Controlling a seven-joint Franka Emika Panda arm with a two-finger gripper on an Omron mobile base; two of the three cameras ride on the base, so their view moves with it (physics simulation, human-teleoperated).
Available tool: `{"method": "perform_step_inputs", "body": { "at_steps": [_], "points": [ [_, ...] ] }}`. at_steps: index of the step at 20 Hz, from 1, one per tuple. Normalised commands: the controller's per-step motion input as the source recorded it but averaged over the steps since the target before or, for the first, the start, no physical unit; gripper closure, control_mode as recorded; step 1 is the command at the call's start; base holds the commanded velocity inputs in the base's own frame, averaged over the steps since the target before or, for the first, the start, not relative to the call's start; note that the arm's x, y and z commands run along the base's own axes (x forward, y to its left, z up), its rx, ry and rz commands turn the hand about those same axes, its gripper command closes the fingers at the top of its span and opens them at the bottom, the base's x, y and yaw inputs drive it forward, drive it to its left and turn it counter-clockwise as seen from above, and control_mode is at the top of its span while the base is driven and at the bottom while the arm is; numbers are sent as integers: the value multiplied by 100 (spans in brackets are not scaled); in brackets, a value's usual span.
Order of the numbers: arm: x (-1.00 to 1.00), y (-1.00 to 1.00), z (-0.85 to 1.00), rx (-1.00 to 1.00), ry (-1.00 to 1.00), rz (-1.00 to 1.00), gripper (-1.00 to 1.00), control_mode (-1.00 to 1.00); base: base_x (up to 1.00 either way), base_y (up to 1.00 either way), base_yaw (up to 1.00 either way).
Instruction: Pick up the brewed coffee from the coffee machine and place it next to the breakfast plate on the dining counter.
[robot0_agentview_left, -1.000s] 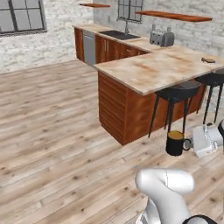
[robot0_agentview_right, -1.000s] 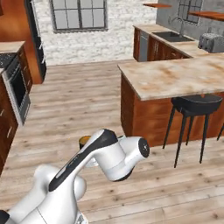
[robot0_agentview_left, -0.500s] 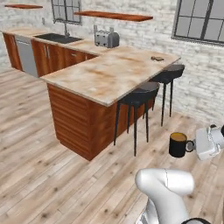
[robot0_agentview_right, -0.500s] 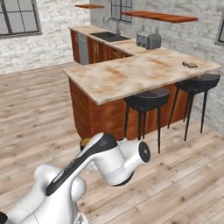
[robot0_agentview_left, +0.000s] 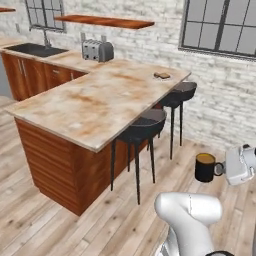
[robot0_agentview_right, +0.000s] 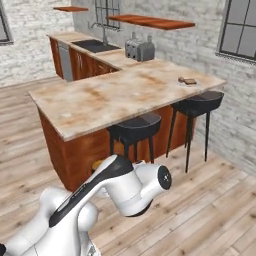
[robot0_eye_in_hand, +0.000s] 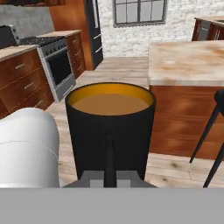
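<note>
Our hand (robot0_agentview_left: 224, 169) grips the black mug of brewed coffee (robot0_agentview_left: 205, 167) by its handle, well off the counter (robot0_agentview_left: 100, 102); the breakfast plate (robot0_agentview_left: 161, 75) sits near its far corner.

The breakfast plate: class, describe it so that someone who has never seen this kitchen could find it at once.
Start at the long dining counter with the mottled marble top and two black stools. Follow it to the far end near the brick wall. There lies the breakfast plate, small, white, holding brown food, unlike the chrome toaster farther back.

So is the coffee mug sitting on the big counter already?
No, the mug hangs in the air at the end effector, off beside the stools, away from the counter.
</note>
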Motion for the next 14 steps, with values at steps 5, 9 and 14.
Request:
{"method": "perform_step_inputs", "body": {
  "at_steps": [5, 9, 14],
  "points": [
    [0, 0, 0, 0, 0, 0, 100, 100, 100, -64, -4],
    [0, 0, 0, 0, 0, 0, 100, 100, 100, -49, 0],
    [0, 0, 0, 0, 0, 0, 100, 100, 100, -16, 0]
  ]
}}
